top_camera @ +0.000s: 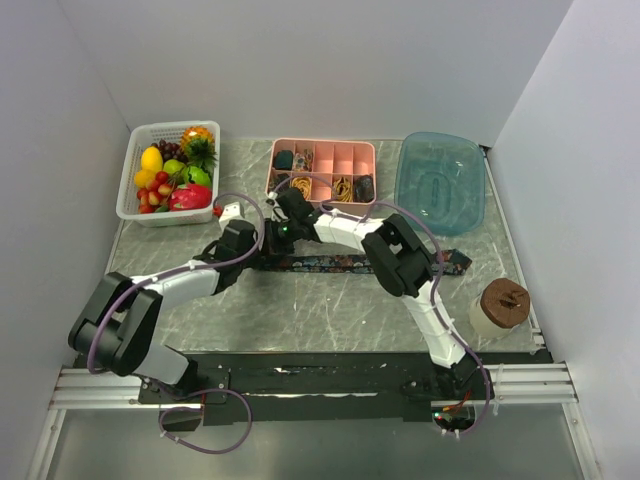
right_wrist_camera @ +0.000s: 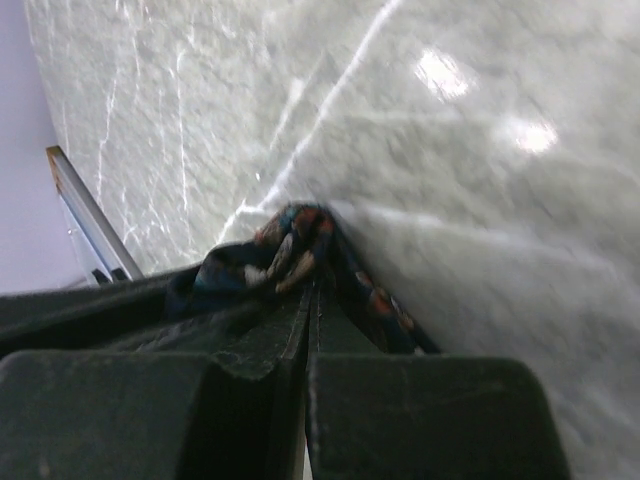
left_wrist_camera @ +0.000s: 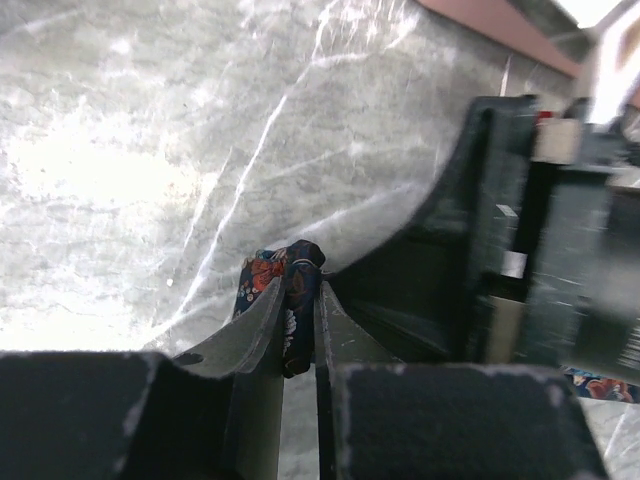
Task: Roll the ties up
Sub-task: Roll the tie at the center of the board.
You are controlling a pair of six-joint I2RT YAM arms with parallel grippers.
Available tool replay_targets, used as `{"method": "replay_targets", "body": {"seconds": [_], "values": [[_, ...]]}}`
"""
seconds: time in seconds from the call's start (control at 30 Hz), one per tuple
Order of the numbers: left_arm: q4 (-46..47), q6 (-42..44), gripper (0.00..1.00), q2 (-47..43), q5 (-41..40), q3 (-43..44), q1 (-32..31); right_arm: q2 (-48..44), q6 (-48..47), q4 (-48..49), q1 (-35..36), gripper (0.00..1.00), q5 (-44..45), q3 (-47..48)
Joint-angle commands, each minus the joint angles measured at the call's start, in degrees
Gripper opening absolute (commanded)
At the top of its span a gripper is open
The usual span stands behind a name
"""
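**Inspector:** Report the position of the tie [top_camera: 340, 264].

**Observer:** It lies flat on the surface [top_camera: 300, 320], in a long strip running left to right across the middle. Both arms meet at its left end. The right end reaches out past the right arm's elbow.

**Inspector:** State of each tool?

**Observer:** The left tool [left_wrist_camera: 305, 278] is nearly closed and pinches a fold of the patterned cloth between its fingers. The right tool [right_wrist_camera: 308, 272] is pressed fully together, with cloth bunched round its tip. I cannot tell whether any fabric is caught between its fingers or only draped over them.

**Inspector:** Progress?

**Observer:** In my judgement, the roll is barely begun. Only a small wad is gathered at the left end, and almost the whole length lies unrolled. That length has yet to be wound up, and the finished roll has yet to be set down. Two compartments of the pink tray [top_camera: 322, 147], at the far side, hold dark bundles. They are too small for me to say whether they are rolled ties.

**Inspector:** Brands, labels, writing?

**Observer:** None is legible. The tie shows only its paisley pattern, and I can make out no lettering on either arm.
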Motion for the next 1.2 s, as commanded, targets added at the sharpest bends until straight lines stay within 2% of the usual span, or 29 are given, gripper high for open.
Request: {"method": "replay_targets", "body": {"seconds": [0.0, 0.4, 0.57, 0.63, 0.73, 0.87, 1.17], "values": [[-2.7, -1.4, 0.01, 1.7, -2.4, 2.1, -1.2, -6.7, -0.8, 1.4, -1.0, 0.0, 0.3, -1.9], [-5.9, -2.0, 0.01, 5.0, -6.4, 5.9, -5.1, -11.7, -2.7, -0.2, -3.0, 0.0, 1.2, -6.0], [-6.9, -2.1, 0.15, 5.5, -8.4, 7.1, -6.8, -12.3, -3.1, -0.6, -4.0, 0.0, 1.5, -6.9], [-6.8, -2.2, 0.28, 5.6, -8.4, 7.3, -7.0, -12.7, -3.2, -0.5, -4.3, 0.0, 1.5, -7.6], [-6.3, -2.4, 0.4, 5.4, -8.4, 7.0, -7.5, -13.2, -3.6, -0.8, -4.7, 0.0, 1.8, -8.1], [-6.1, -2.6, 0.44, 4.9, -8.7, 6.8, -8.1, -14.1, -4.0, -1.0, -5.2, 0.0, 1.9, -8.9], [-2.3, -2.0, 0.44, 2.2, -8.4, 3.9, -9.6, -16.1, -4.6, 1.0, -5.5, 0.0, 1.1, -11.3]]}}
